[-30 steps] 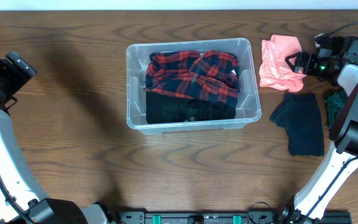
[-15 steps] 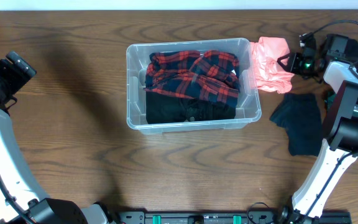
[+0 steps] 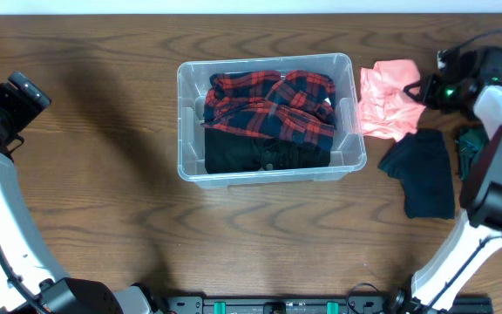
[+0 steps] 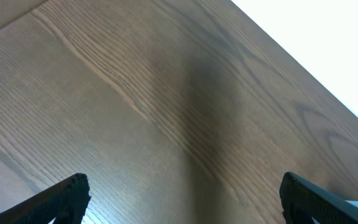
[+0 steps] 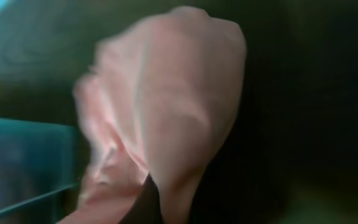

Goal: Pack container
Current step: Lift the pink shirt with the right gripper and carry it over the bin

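As far as can be counted from above: one container (image 3: 264, 61), two garments inside it, four cloths outside it and two grippers are seen on one wooden table (image 3: 103, 218).
Container, look: it is clear and colourless, rectangular, with rounded corners and a rolled rim; its contents are seen through the walls.
Container, place: it is set near the middle of the table, a little toward the far edge, with the long side across the view.
Contents: a red checked garment (image 3: 273, 103) is laid over the far part, and a black garment (image 3: 260, 155) fills the near part.
Pink cloth (image 3: 386, 100): it is bunched just beside the right wall of the container; whether it touches the wall cannot be told.
Dark cloth (image 3: 423, 174): it is spread flat on the table, nearer than the pink cloth.
Green cloth (image 3: 469, 144): it is mostly hidden by the right arm.
Right gripper (image 3: 423, 90): the jaws are pressed together on the right edge of the pink cloth, which fills the blurred wrist view.
Left gripper (image 4: 185, 196): the jaws are spread wide over bare wood, well apart from the container, and nothing is held between the fingertips (image 4: 67, 193).
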`<state>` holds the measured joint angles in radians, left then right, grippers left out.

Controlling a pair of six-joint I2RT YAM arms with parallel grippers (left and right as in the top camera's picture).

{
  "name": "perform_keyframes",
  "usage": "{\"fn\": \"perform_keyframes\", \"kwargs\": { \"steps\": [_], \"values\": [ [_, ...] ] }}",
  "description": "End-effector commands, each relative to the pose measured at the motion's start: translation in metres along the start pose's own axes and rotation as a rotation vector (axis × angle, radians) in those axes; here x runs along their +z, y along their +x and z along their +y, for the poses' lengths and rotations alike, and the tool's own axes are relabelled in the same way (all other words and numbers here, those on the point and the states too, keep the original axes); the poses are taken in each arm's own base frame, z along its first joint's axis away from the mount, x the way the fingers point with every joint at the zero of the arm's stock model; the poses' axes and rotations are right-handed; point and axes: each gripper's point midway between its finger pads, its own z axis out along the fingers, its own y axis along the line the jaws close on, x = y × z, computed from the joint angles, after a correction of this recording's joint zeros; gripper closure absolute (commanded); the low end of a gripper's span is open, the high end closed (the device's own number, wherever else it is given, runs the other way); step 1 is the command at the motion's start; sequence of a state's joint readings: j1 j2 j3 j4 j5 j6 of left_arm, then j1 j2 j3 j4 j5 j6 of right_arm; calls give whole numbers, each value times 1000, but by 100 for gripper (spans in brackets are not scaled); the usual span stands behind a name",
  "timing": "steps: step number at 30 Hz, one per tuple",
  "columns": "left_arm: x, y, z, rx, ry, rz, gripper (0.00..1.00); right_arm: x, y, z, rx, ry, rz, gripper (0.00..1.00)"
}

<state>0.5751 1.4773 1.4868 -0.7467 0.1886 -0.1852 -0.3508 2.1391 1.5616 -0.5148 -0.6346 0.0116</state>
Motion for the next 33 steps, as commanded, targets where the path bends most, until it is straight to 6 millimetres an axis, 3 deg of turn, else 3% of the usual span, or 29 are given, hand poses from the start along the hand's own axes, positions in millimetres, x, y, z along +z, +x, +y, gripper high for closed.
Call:
{"fn": "perform_keyframes", "kwargs": {
  "steps": [1,5,10,14,17,25,28,33],
  "values": [
    [2,0,0,7,7,3,2,-69,-43,51,-112,2,-151,99],
    [2,0,0,7,7,3,2,-116,-57,92,-188,44,-240,99],
    [2,0,0,7,7,3,2,-161,-57,153,-251,21,-320,99],
    [2,0,0,7,7,3,2,-186,-52,205,-259,-49,-376,99],
    [2,0,0,7,7,3,2,-194,-45,244,-266,-118,-396,99],
    [2,0,0,7,7,3,2,-166,-23,333,-261,-258,-381,99],
    [2,0,0,7,7,3,2,-147,-15,369,-285,-304,-389,99],
    [2,0,0,7,7,3,2,-106,-2,411,-236,-330,-403,99]
  ]
}}
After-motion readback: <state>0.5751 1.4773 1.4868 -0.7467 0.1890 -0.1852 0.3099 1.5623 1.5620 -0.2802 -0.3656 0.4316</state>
